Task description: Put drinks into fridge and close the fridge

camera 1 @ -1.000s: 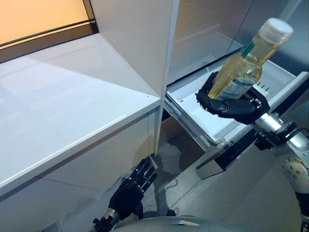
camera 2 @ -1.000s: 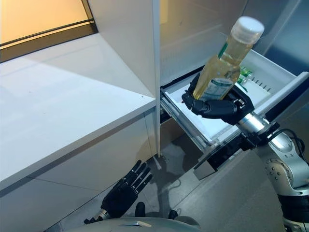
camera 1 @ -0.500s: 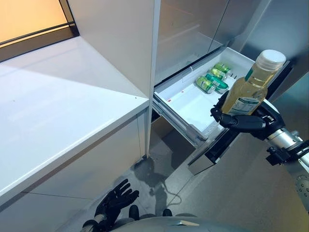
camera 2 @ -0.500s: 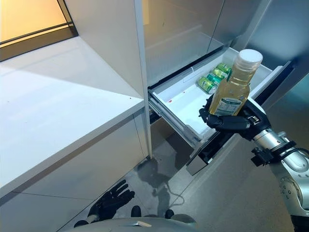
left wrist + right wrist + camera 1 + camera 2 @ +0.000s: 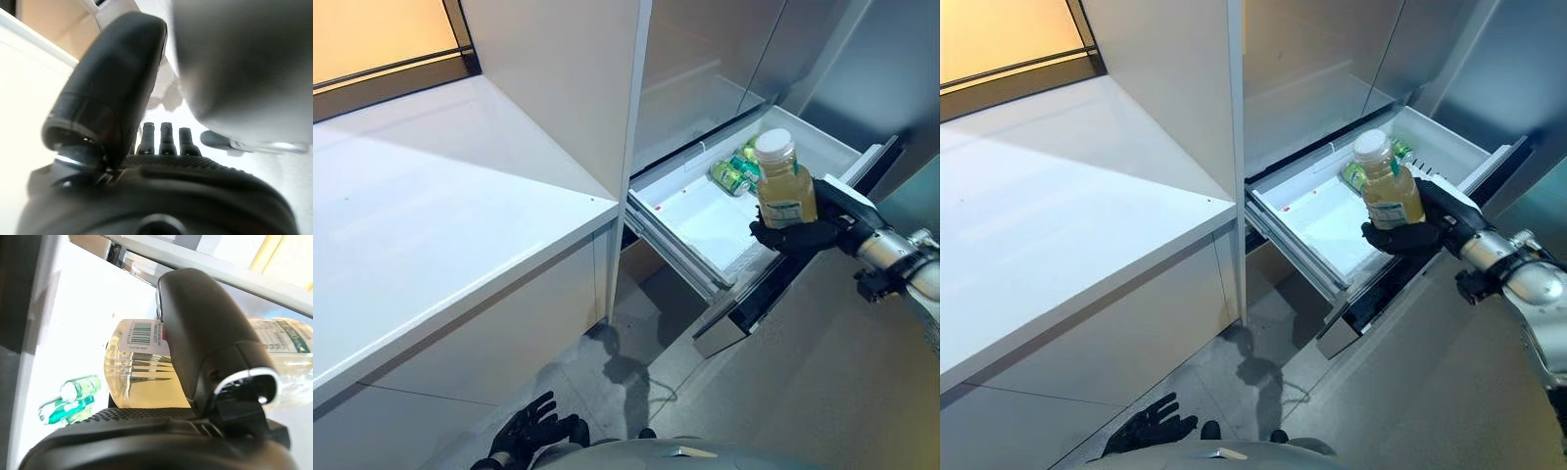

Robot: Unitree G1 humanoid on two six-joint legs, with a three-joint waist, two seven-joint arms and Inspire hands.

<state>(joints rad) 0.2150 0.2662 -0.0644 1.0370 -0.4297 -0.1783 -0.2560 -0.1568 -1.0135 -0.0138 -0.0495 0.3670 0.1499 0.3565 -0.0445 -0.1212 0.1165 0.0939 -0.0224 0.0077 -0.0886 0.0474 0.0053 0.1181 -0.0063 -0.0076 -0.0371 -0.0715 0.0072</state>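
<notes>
Yellow-gold drink fills the clear bottle (image 5: 1389,188) that is gripped low on its body by the right hand (image 5: 1412,235), whose dark fingers and thumb are curled round it. The bottle is held roughly upright, white cap uppermost, above the near right part of the pulled-out white fridge drawer (image 5: 1317,217). Green cans (image 5: 736,170) are seen lying together at the far end of that drawer, and most of its white floor is left bare. The left hand (image 5: 1148,429) is seen low by the grey floor (image 5: 1263,343), beneath the white table (image 5: 431,225), with its fingers loosely spread and nothing held.

The placing step is judged to be in hand, with the bottle not yet set down. For the next move, the bottle would need to be lowered onto the bare drawer floor short of the cans, and the grip loosened. After that, the drawer would have to be pushed shut.
</notes>
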